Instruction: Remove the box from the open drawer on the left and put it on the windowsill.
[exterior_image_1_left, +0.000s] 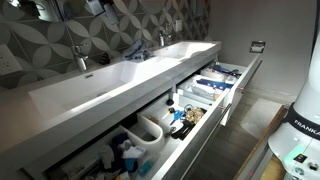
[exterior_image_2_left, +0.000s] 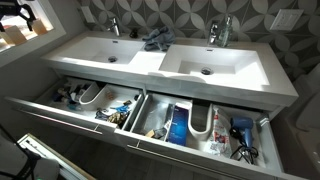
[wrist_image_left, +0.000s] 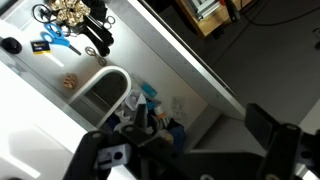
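A: So, how does the claw (wrist_image_left: 190, 152) stand?

B: Released. Its dark fingers (wrist_image_left: 103, 152) are spread wide at the bottom of the wrist view, with nothing between them. It hangs over the drawer (wrist_image_left: 180, 50).

A: And the box (wrist_image_left: 68, 82)?

B: As far as I can tell, it is the small pale thing with orange marks, up and to the left of the claw and well apart from both fingers. It sits on the drawer's white floor, just beside the white tub (wrist_image_left: 100, 85), on the tub's far side from the claw. It is too small for me to be sure.

A: What else lies around it?

B: Farther from the claw than the box lie blue scissors (wrist_image_left: 55, 42) and dark clutter (wrist_image_left: 75, 15). Nearer, almost under the claw, are blue items (wrist_image_left: 150, 100).

A: And from outside?

B: In an exterior view the same drawer (exterior_image_2_left: 60, 116) stands pulled out below the washbasin (exterior_image_2_left: 70, 50), the white tub (exterior_image_2_left: 88, 97) in it. In an exterior view the white Franka arm (exterior_image_1_left: 300, 120) stands at the right edge; the claw shows at the top, left of the middle.
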